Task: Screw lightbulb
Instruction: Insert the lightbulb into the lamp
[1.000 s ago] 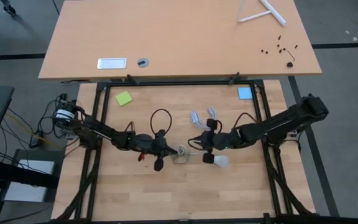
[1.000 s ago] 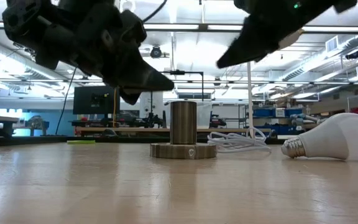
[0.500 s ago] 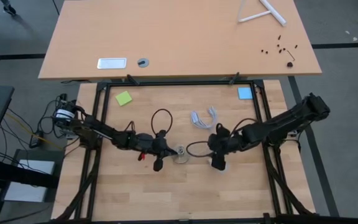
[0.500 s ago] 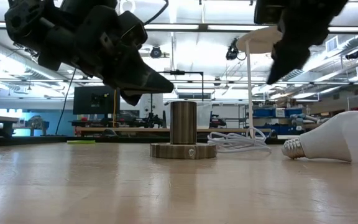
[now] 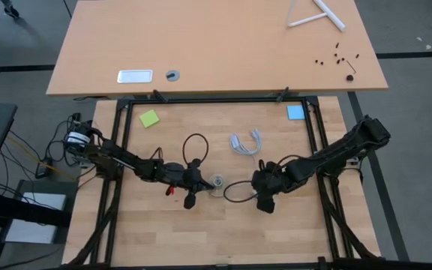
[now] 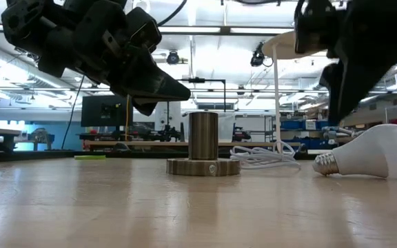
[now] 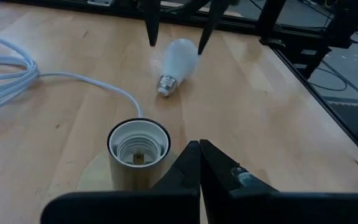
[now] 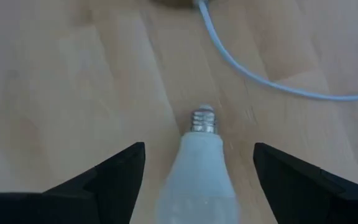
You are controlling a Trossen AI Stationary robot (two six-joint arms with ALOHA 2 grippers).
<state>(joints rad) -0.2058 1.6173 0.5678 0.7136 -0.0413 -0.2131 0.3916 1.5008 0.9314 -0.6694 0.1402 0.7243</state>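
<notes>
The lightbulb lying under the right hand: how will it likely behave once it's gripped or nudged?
The lightbulb lies on its side on bare wood, so a nudge would probably roll it. Its smooth frosted body may slip between the open right hand fingers straddling it. It looks light and probably fragile, so a gentle squeeze seems wise.

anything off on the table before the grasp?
Nothing damaged or spilled. The lightbulb lies on its side, apart from the upright socket, whose opening is empty. The open right tool straddles the bulb; the left tool is shut beside the socket.
</notes>
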